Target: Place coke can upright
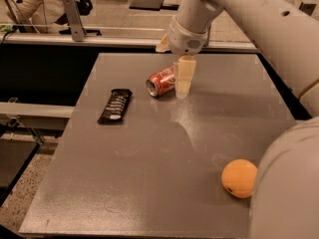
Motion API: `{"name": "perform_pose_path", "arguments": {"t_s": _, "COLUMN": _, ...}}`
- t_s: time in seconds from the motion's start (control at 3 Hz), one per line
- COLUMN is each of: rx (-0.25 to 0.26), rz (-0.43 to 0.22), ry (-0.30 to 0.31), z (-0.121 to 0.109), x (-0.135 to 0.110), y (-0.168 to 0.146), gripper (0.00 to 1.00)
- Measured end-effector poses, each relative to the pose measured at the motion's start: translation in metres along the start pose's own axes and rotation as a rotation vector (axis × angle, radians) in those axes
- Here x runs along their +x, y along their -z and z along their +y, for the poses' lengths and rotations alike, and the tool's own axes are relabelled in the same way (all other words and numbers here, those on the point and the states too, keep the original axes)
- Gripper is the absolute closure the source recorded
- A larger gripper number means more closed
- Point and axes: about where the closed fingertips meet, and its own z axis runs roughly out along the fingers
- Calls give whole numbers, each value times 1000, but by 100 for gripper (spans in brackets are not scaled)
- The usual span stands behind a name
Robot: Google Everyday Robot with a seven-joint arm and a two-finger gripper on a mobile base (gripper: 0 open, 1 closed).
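The red coke can [160, 82] lies on its side on the grey table [149, 173], in the far middle part, with its silver top facing front-left. My gripper [182, 83] hangs from the white arm and points down, right at the can's right end, close to or touching it and low over the table.
A black snack bar wrapper [115, 105] lies left of the can. An orange fruit [239, 178] sits at the front right, beside the robot's white body [289, 183]. A railing and a dark gap run behind the table's far edge.
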Motion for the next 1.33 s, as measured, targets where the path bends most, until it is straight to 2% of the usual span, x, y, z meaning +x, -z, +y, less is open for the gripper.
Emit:
{"name": "perform_pose_path", "arguments": {"t_s": 0.67, "rx": -63, "rz": 76, "ry": 100, "z": -11, "x": 0, "y": -28, "gripper": 0}}
{"name": "perform_pose_path", "arguments": {"t_s": 1.0, "rx": -86, "rz": 93, "ry": 139, "z": -11, "x": -4, "y": -36, "gripper": 0}}
{"name": "perform_pose_path", "arguments": {"t_s": 1.33, "rx": -100, "rz": 107, "ry": 169, "z": -11, "x": -7, "y": -41, "gripper": 18}}
